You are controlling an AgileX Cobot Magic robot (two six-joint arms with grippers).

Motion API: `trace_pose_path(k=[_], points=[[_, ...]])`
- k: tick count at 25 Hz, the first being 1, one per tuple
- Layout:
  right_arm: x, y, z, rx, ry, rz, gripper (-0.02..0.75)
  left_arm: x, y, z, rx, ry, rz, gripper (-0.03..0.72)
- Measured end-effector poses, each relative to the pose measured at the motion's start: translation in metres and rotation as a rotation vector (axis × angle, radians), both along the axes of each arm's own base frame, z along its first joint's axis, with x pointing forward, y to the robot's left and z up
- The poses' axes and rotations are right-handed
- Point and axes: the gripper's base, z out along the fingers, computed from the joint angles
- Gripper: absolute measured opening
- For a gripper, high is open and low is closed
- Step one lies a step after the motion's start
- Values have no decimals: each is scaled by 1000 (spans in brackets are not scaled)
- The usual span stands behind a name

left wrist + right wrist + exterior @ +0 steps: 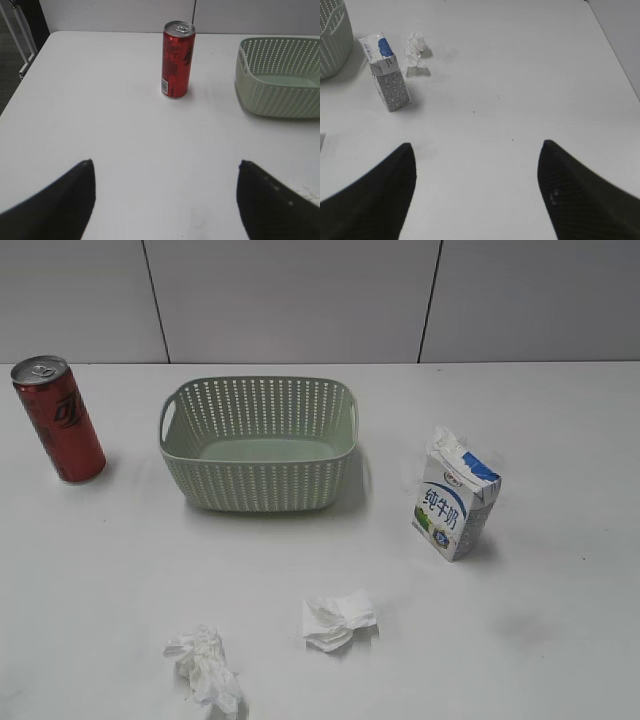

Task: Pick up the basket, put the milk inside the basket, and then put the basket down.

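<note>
Both grippers are wide open and hold nothing: in the left wrist view the left gripper [165, 197] shows two dark fingertips [62, 202] spread far apart above the bare white table [115, 130], and in the right wrist view the right gripper [475, 192] shows the same wide spread, with only the table surface between its fingers. Neither gripper appears in the exterior view. Nearest to that camera lie two crumpled tissues, one tissue [207, 667] at about 7 o'clock from the middle of the table and the second tissue [339, 621] at about 6 o'clock, well apart from each other. Farther back, at about 3 o'clock, the milk [456, 495] stands upright on the table, its blue top is closed and flat, and it is apart from the basket. In the right wrist view the milk [386, 73] stands at 10 o'clock from the gripper, with another tissue [415, 54] just beside it. The basket [258, 443] sits flat on the table at about 12 o'clock and looks empty inside. A red can [58, 418] stands upright at 10 o'clock, well to the left of the basket; in the left wrist view the can [177, 59] is at 12 o'clock from the gripper and the basket [280, 77] at 2 o'clock.
</note>
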Motion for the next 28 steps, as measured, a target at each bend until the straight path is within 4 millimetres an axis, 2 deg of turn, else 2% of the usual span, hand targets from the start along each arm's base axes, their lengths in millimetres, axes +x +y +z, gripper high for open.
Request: trace_pose_path(k=[14, 20, 23, 28], points=[[0, 0, 0, -1, 0, 0, 574, 0, 0, 0, 0, 0, 0, 681], [0, 0, 0, 0, 0, 0, 575, 2, 0, 4, -1, -13, 1, 639], [0, 0, 0, 0, 0, 0, 575, 14, 0, 21, -7, -55, 3, 634], [0, 0, 0, 0, 0, 0, 575, 59, -1, 56, -28, -101, 7, 632]])
